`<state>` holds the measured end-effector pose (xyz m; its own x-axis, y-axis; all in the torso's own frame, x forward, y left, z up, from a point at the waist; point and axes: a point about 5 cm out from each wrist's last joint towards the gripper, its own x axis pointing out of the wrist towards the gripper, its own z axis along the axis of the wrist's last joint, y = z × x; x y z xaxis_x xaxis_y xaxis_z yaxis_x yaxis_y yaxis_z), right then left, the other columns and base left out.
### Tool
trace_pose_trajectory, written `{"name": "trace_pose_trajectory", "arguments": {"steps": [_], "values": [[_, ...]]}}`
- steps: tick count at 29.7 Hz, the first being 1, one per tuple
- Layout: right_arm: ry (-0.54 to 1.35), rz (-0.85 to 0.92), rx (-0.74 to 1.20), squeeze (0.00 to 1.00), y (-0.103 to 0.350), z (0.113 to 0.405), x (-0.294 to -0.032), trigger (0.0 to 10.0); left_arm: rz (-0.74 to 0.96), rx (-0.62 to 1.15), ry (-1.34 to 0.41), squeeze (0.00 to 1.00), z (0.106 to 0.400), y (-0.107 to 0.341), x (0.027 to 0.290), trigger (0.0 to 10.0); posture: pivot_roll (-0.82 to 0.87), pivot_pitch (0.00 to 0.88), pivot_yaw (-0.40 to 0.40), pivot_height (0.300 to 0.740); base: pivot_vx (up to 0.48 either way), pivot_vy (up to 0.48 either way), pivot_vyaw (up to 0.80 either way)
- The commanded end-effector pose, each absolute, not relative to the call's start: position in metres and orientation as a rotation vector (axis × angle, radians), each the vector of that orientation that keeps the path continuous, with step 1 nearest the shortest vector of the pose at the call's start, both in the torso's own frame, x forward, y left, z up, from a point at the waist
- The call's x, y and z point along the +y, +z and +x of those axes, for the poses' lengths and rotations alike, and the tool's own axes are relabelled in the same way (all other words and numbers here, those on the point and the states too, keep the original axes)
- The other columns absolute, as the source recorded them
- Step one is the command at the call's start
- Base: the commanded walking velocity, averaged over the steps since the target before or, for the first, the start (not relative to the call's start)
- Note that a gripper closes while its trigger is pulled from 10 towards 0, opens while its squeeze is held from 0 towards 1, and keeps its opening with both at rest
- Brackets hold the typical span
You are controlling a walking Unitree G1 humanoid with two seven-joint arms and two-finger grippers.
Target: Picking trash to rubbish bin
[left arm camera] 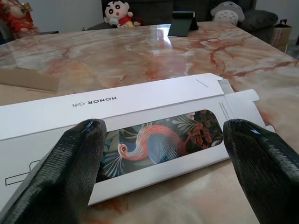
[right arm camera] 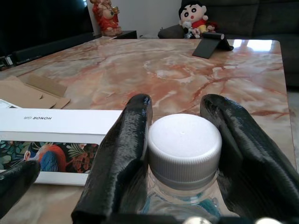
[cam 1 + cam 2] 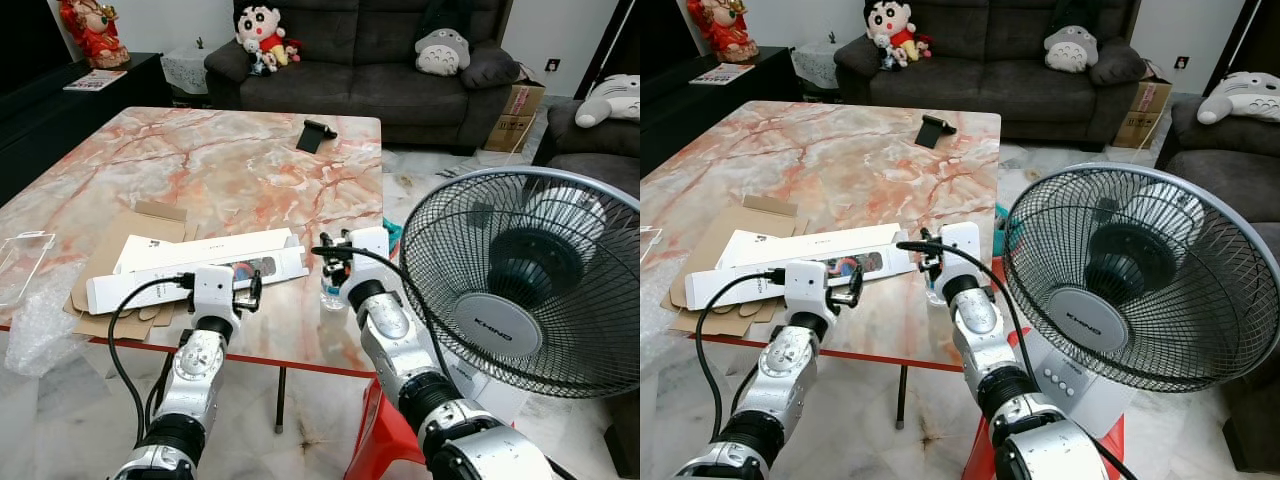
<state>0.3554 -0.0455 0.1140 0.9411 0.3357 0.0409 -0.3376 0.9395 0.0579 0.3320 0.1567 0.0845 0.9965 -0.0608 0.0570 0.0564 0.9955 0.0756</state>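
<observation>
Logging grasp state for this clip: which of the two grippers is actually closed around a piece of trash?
The right gripper, its fingers clamping the white-capped bottle. The left gripper is spread open before the white box.

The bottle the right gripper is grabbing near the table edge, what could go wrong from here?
The right gripper closes around only the white cap of the bottle, so a high pinch could let it slip or tip. The bottle stands near the table edge, so it might fall to the floor. The left gripper, fingers open, straddles the white box nearby; lifting both at once could make them knock together.
</observation>
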Motion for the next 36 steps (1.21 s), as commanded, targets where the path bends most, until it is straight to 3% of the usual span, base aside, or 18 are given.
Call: {"name": "trace_pose_trajectory", "arguments": {"steps": [1,36], "values": [[0.391,0.117,-0.037,0.00,0.116,0.348,-0.022,10.0,0.069,-0.043,-0.066,0.00,0.330,0.080,0.156,10.0,0.01,0.000,0.020,0.740,-0.259,0.000,0.00],[0.392,0.152,-0.103,0.00,0.131,0.354,-0.029,10.0,0.066,-0.050,-0.055,0.00,0.331,0.082,0.159,10.0,0.00,0.000,0.009,0.740,-0.307,0.000,0.00]]}}
